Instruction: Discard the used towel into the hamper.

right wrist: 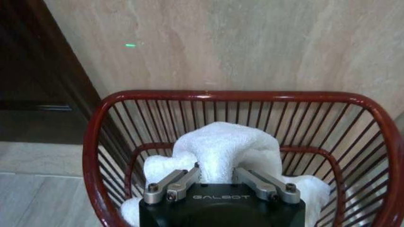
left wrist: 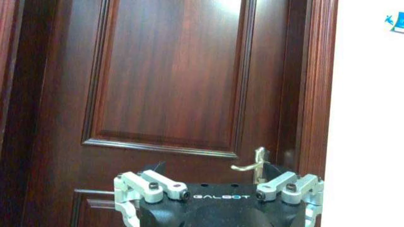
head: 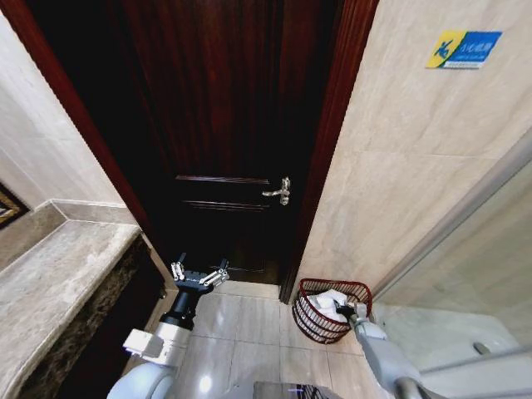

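Right now, from the head view, I have the right tool (head: pixel 356 313) down at about five o'clock in the picture, reaching over the near rim of the hamper (head: pixel 312 322), which stands on the tiled floor (head: pixel 241 328) against the pale wall (head: pixel 399 166), just to the right of the dark door (head: pixel 224 125) and its frame. The towel (head: pixel 330 302) is a white heap inside the hamper, already below the rolled rim. My left tool (head: pixel 199 274) sits idle at about seven o'clock, held in the air in front of the door, beside the stone worktop (head: pixel 58 283). From the left wrist view, the left tool (left wrist: pixel 218 191) has its fingers spread wide with nothing between them, facing the door panel and the door handle (left wrist: pixel 252 165). From the right wrist view, the right tool (right wrist: pixel 221 177) is inside the hamper (right wrist: pixel 240 96), its two fingers drawn in around a fold of the towel (right wrist: pixel 221 142), so I judge it clamped on the cloth. I read this as the release step: the towel is in place, and the next move calls for parting the fingers fully so the cloth drops free, then lifting straight out without snagging the thin ribs or dragging the towel back over the rim.
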Tool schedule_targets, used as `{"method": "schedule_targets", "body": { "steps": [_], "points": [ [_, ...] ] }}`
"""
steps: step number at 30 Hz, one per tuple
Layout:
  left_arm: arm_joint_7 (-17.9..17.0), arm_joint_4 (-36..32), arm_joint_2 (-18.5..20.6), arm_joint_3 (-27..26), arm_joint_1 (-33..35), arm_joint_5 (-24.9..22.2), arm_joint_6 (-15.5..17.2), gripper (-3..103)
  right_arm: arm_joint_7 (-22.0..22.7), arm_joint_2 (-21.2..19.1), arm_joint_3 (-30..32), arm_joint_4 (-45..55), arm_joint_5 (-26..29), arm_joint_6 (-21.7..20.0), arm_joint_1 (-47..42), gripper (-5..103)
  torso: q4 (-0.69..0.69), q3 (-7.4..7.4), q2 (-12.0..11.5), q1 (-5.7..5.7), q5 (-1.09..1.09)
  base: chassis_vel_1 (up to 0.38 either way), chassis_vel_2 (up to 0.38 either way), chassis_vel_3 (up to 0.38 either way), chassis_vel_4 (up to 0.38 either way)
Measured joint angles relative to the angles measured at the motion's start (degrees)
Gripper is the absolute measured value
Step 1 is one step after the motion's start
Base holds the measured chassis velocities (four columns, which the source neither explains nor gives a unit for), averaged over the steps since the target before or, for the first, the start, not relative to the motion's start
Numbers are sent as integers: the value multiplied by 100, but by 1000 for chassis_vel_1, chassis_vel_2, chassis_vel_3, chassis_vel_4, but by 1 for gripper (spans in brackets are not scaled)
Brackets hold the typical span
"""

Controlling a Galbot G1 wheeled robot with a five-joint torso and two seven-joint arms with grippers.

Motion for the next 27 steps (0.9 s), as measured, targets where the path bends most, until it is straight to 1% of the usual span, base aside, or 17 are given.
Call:
{"method": "schedule_targets", "body": {
  "steps": [5, 8, 9, 11, 12, 13, 14, 15, 17, 18, 20, 22, 23, 24, 26, 27],
  "points": [
    [0, 0, 0, 0, 0, 0, 0, 100, 41, 67, 46, -168, -277, 33, 40, 11, 0, 0, 0, -1, 0, -82, 95, 88, -85],
    [0, 0, 0, 0, 0, 0, 0, 100, 132, 101, 88, -247, -402, 37, 56, 11, 1, 0, 0, 0, 0, -151, 157, 161, -155],
    [0, 0, 0, 0, 0, 0, 0, 100, 190, 110, 107, -248, -454, -15, 39, 9, 2, 0, 0, 2, 0, -146, 167, 158, -126],
    [0, 0, 0, 0, -1, 0, 0, 100, 279, 124, 141, -248, -538, -114, -18, 20, 1, 3, -3, 9, 0, -120, 143, 141, -119],
    [0, 0, 0, 0, -1, 0, 0, 100, 279, 124, 141, -248, -538, -114, -18, 20, 1, 3, -3, 9, 0, -120, 134, 125, -119],
    [0, 0, 0, 0, -1, 0, 0, 100, 315, 131, 158, -245, -557, -201, -46, 25, 2, 3, -2, 8, 3, -83, 134, 50, -55],
    [0, 0, 0, 0, -1, 0, 0, 100, 340, 131, 169, -247, -579, -273, -59, 30, 1, 2, -2, 7, 0, -41, 72, 50, -5],
    [0, 0, 0, 0, -1, 0, 0, 100, 340, 131, 169, -247, -579, -273, -59, 30, 1, 2, -2, 7, 0, -41, 72, 50, -5],
    [0, 0, 0, 0, -1, 0, 0, 100, 358, 139, 178, -385, -612, -345, -11, 41, 0, 1, -1, 1, 1, 0, 0, 0, 0],
    [0, 0, 0, 0, -1, 0, 0, 100, 358, 139, 178, -385, -612, -345, -11, 41, 0, 1, -1, 1, 1, 0, 0, 0, 0],
    [0, 0, 0, 0, 0, 0, 0, 100, 369, 149, 181, -540, -619, -347, 71, 52, 0, -1, 1, -4, -1, 52, -50, -66, 43],
    [0, 0, 0, 0, 0, 0, 0, 100, 414, 163, 182, -795, -660, -254, 174, 63, 1, -1, 1, -4, 0, 27, -24, -24, 20],
    [0, 0, 0, 0, 0, 0, 0, 100, 414, 163, 182, -795, -660, -254, 174, 63, 1, -1, 1, -4, 0, 0, 0, 0, 0],
    [0, 0, 0, 0, 1, 0, 0, 100, 456, 173, 181, -947, -726, -128, 217, 68, 1, -1, 1, -3, 0, 0, 0, 0, 0],
    [0, 0, 0, 0, 1, 0, 0, 100, 487, 174, 179, -1005, -762, -67, 223, 68, 1, -1, 1, -3, 0, 0, 0, 0, 0],
    [0, 0, 0, 0, 1, 0, 0, 100, 605, 179, 178, -1046, -850, 21, 215, 79, 0, 0, 0, 0, 0, 0, 0, 0, 0]
  ]
}}
